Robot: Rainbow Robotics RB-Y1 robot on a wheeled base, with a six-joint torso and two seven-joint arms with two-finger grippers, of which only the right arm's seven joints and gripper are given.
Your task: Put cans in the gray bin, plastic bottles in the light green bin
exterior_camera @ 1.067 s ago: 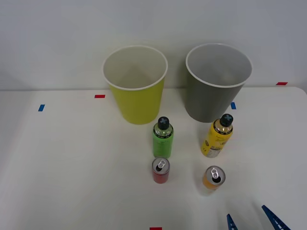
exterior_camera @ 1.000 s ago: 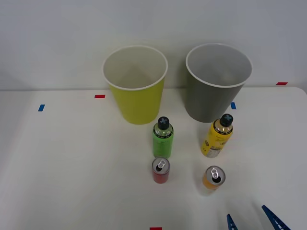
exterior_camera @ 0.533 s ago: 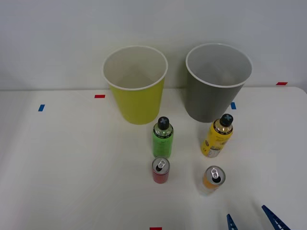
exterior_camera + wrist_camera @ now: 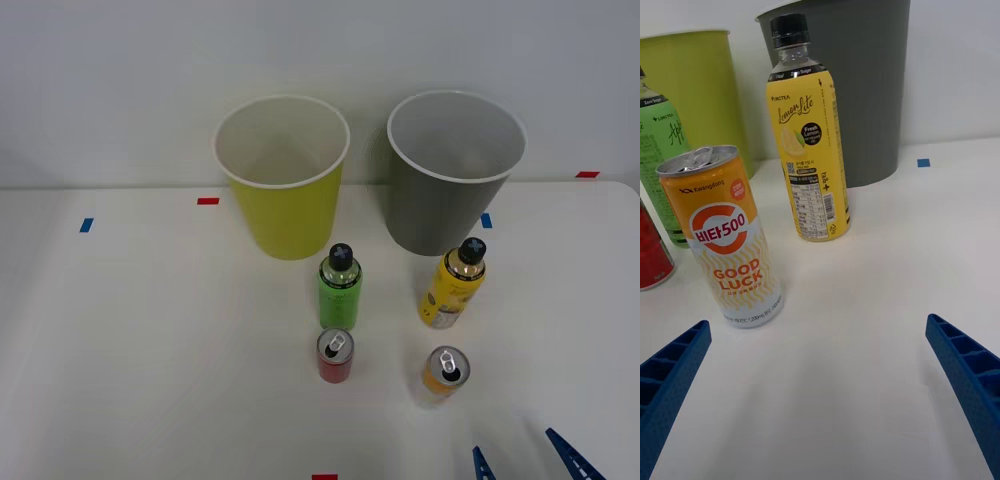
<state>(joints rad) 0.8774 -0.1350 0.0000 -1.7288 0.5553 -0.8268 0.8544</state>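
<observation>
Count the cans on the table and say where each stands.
2. The red can stands just in front of the green bottle; the orange can stands in front of the yellow bottle. None looks hidden.

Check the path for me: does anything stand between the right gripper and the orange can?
Nothing visible does. The right gripper is open, and bare table lies between it and the orange can. The yellow bottle stands beyond the can, not in the way.

And here's the tool [image 4: 820, 397]: two bright blue fingers [image 4: 970, 375], ribbed all along their faces, tapering to narrow tips [image 4: 482, 462], plastic-looking and matte, no markings showing.
</observation>
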